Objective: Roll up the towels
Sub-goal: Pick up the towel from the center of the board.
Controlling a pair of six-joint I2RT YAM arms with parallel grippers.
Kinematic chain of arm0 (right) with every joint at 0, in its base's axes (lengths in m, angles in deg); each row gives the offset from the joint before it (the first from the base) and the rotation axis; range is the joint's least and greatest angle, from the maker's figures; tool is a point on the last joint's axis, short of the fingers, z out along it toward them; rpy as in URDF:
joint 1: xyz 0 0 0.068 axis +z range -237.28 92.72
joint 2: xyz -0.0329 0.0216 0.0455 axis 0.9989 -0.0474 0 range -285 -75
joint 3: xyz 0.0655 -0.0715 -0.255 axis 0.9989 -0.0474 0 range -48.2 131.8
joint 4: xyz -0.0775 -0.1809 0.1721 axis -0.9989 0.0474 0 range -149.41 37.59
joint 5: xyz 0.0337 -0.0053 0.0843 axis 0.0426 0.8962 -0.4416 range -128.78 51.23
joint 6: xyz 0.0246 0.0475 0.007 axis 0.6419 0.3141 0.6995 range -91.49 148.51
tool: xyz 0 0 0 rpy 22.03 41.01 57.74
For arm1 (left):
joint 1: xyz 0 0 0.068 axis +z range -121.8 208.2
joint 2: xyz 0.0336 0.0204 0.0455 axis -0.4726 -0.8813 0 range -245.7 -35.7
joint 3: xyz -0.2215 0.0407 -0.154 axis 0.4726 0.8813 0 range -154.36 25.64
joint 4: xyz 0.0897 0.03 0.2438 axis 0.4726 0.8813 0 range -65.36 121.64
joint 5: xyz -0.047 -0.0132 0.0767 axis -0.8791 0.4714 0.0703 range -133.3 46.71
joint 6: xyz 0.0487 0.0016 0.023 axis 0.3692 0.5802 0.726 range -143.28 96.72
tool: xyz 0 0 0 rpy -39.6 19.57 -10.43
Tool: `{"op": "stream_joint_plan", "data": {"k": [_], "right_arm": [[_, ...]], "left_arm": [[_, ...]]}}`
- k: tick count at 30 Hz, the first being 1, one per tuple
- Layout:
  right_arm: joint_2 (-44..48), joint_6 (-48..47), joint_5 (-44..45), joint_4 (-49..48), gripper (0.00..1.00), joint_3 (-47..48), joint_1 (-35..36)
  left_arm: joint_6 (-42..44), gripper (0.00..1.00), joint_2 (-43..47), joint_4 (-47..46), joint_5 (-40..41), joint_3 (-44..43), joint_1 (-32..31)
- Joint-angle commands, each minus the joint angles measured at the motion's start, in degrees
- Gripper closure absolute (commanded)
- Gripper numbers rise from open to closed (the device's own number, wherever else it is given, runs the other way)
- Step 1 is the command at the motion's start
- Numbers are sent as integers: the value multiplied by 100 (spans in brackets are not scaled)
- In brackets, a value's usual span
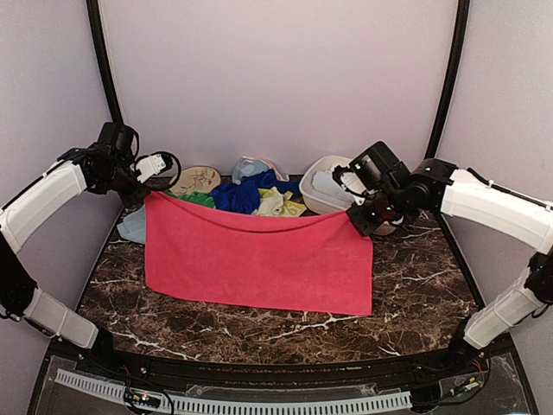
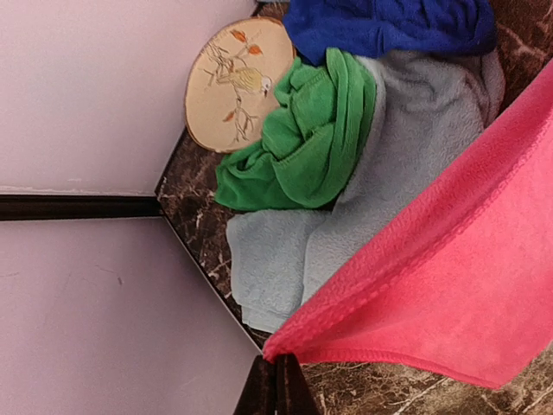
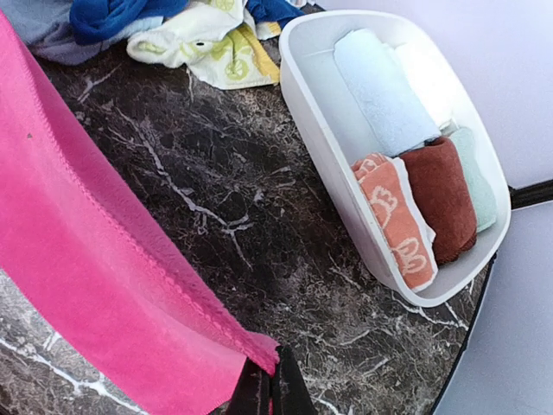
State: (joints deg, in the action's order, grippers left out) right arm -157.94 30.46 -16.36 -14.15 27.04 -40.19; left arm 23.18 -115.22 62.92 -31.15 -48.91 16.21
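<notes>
The pink-red towel (image 1: 259,259) hangs between my two grippers. Its far edge is lifted and sags in the middle, while its near half lies spread over the middle of the dark marble table (image 1: 415,285). My left gripper (image 2: 276,373) is pinched tight on the far left corner and my right gripper (image 3: 272,380) is pinched tight on the far right corner. In both wrist views only a small tip of cloth sits between the fingers. That is my first worry: with so little fabric in each pinch, pulling outward to take out the sag could tug a corner free, and the towel would drop in a crumple. My second worry is unevenness. If one arm lowers or travels ahead of the other, I expect the cloth to land skewed or creased, and the roll would come out crooked. Just beyond the raised edge lies a heap of loose cloths: the green towel (image 2: 302,138), the pale blue towel (image 2: 285,259) and the royal blue towel (image 2: 380,26). The pale blue one lies right under my left corner, so a low sweep could snag it and drag it along. On the right, the white basin (image 3: 324,112) with its rolled towels (image 3: 436,194) stands near my wrist, and a wide swing could knock it.
</notes>
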Motion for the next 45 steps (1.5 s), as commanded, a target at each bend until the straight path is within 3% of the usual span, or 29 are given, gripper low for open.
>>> {"op": "stream_joint_plan", "data": {"k": [1,9,20,26,31,38,45], "right_arm": [[484,419,-100,794,100,277,31],[1412,1353,-492,2022,100,820,294],[2550,2291,-1700,2607,100,1681,406],[2451,2305,-1468,3070,100,1785,407],[1780,2071,-733,2968,100,949,311],[685,1158,-619,1462,100,-333,-684],[-390,748,-397,471,100,-448,-1144]], "left_arm": [[-231,100,825,1212,-499,-532,43],[-187,100,2083,2344,-652,-1128,41],[-249,100,2336,4384,-1715,-3334,43],[103,100,2634,4533,-2002,-2709,41],[257,100,2794,3568,-1870,-893,40],[449,100,1981,1219,-1067,1620,39],[613,100,441,-525,-363,1988,43]]}}
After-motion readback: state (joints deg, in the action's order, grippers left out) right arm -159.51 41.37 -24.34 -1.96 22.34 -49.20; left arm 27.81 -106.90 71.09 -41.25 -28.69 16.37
